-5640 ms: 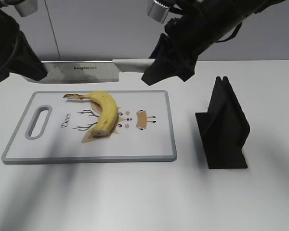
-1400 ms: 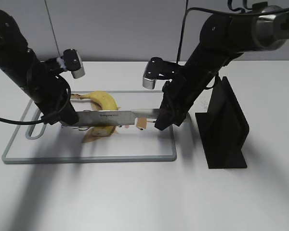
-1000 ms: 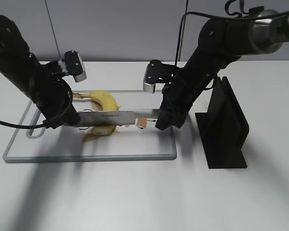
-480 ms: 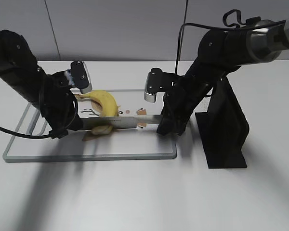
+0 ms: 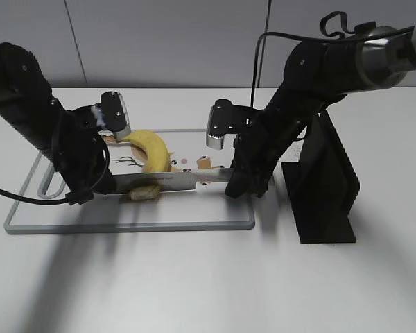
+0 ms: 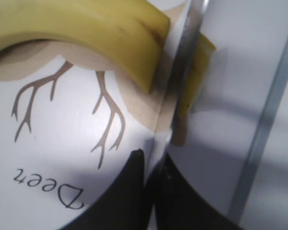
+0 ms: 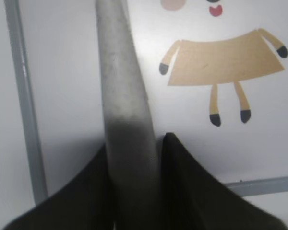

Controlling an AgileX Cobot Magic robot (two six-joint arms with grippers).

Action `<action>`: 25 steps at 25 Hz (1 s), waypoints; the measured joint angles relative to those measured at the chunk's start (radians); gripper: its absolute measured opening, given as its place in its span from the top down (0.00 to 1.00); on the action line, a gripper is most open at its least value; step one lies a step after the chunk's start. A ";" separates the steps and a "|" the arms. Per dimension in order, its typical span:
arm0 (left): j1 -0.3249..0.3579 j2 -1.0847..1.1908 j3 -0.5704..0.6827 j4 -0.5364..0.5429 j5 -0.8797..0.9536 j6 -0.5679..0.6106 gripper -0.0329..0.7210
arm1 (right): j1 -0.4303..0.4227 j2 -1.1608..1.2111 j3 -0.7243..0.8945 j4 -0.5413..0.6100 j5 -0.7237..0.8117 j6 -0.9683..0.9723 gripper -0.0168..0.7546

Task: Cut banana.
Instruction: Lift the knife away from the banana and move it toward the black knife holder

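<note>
A white cutting board (image 5: 194,208) with a grey rim and a printed deer drawing lies on the pale surface (image 5: 194,277), and the banana (image 5: 151,149) rests on it, curving from its stem near the back left toward the front. A long knife (image 5: 170,181) lies across the board from left to right, its blade down through the banana's lower end, so that a short cut piece (image 5: 144,193) sits on the near side of the blade, apart from the main body. In the left wrist view the blade (image 6: 182,81) runs edge-on between the yellow main body (image 6: 86,28) and the small severed chunk (image 6: 197,72), both touching the steel. The left gripper (image 5: 90,186) is at the blade's tip end, and its dark fingers (image 6: 129,191) pinch the thin metal from both sides. The right gripper (image 5: 244,182) is at the opposite end, where its fingers (image 7: 182,182) are clenched around the pale grey handle (image 7: 125,105), seen in the right wrist view above the board's printed cartoon figure (image 7: 225,62). Both arms reach in low over the board. To the right of the board, just beside the right arm, a black knife stand (image 5: 326,187) rests upright on the surface.
</note>
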 joint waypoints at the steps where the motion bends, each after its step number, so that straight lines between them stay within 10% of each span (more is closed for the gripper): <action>1: 0.000 -0.005 0.001 0.005 0.010 -0.003 0.92 | 0.003 -0.004 0.001 0.000 0.008 0.000 0.70; 25: 0.000 -0.078 0.004 0.025 0.082 -0.022 0.82 | 0.004 -0.067 0.003 0.012 0.070 -0.025 0.72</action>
